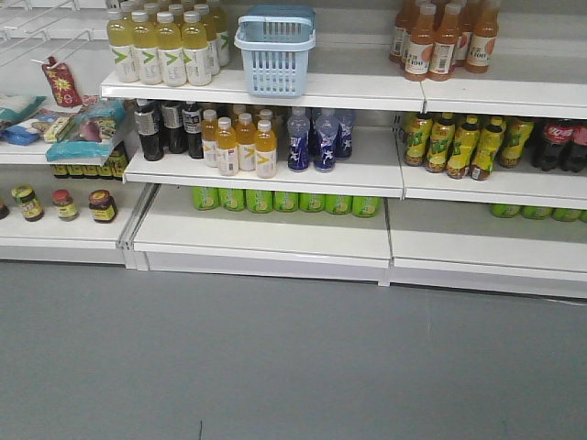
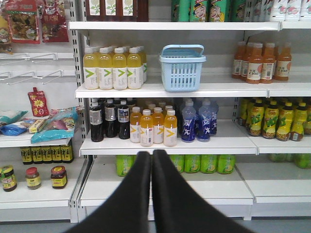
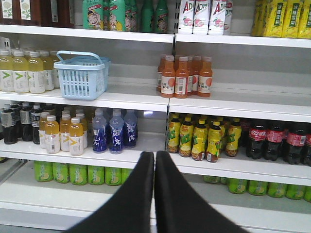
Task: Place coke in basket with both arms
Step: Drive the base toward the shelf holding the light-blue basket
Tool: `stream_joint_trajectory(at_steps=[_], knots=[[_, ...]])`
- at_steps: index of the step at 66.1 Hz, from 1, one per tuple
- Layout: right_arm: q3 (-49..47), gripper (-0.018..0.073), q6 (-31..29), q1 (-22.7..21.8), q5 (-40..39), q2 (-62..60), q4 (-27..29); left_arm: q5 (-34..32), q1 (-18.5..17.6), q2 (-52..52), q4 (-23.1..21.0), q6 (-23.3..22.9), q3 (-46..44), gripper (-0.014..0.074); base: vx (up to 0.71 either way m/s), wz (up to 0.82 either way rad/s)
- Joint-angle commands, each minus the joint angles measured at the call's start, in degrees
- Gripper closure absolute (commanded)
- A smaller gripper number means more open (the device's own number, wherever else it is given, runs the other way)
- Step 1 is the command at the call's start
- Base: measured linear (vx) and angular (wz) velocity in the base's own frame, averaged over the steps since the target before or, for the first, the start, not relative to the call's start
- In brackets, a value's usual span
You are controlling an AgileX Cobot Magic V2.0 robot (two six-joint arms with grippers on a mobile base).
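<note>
While nothing is being gripped yet, the left fingers [image 2: 138, 189] are pressing flat against each other with no gap showing, and the right fingers [image 3: 170, 189] are doing the same, both empty and hovering well back from the stock. Coke [image 3: 276, 140] is standing on the middle shelf [image 3: 233, 165], far right bay: a short row of dark bottles with red caps and red wraps, just beside the yellow-green bottles [image 3: 199, 138] on their left. Basket [image 3: 81, 75] is sitting on the upper shelf [image 3: 233, 104], well to the left, between the pale yellow bottles [image 3: 22, 70] and the orange bottles [image 3: 182, 75], its handle showing over the rim. Judging this as the opening approach, with the task barely begun. Right fingers are looking like the better pick for the coke, since the row is lying on that side; left fingers are facing the basket more squarely in their own view. For a clean grab, the right fingers are needing to spread before closing in, aiming at the front-left coke, coming in level at the wrap below the cap, and keeping clear of the upper shelf and the yellow-green bottles. Risks I am expecting: tipping the adjoining cokes or clipping a shelf edge. At the basket, I am advising a drop from above, clear of the handle.
</note>
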Motion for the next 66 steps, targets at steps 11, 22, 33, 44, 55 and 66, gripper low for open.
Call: stream_joint_trajectory(at_steps=[11, 22, 33, 44, 55, 66], knots=[[0.60, 0.0564, -0.21, -0.32, -3.98, -1.08, -0.46, -3.62, -0.26, -1.08, -0.52, -0.54, -0.08, 0.0603, 0.17, -0.08], [0.60, 0.0564, -0.21, -0.32, -3.98, -1.08, -0.46, -3.62, -0.26, -1.08, -0.52, -0.54, -0.08, 0.0603, 0.19, -0.06], [0.60, 0.0564, -0.21, -0.32, -3.98, -1.08, -0.46, -3.62, -0.26, -1.08, -0.52, -0.54, -0.08, 0.0603, 0.20, -0.04], [0.60, 0.0564, -0.21, -0.32, -3.98, -1.08, -0.46, -3.62, -0.26, -1.08, -0.52, -0.54, -0.08, 0.0603, 0.19, -0.06], [0.60, 0.0564, -0.21, -0.32, -3.98, -1.08, -0.46, -3.62, -0.26, -1.08, -0.52, -0.54, -0.08, 0.0603, 0.17, -0.05], [0.60, 0.0564, -0.21, -0.32, -3.98, -1.08, -0.46, -3.62, -0.26, -1.08, -0.52, -0.54, -0.08, 0.0603, 0.16, -0.05]])
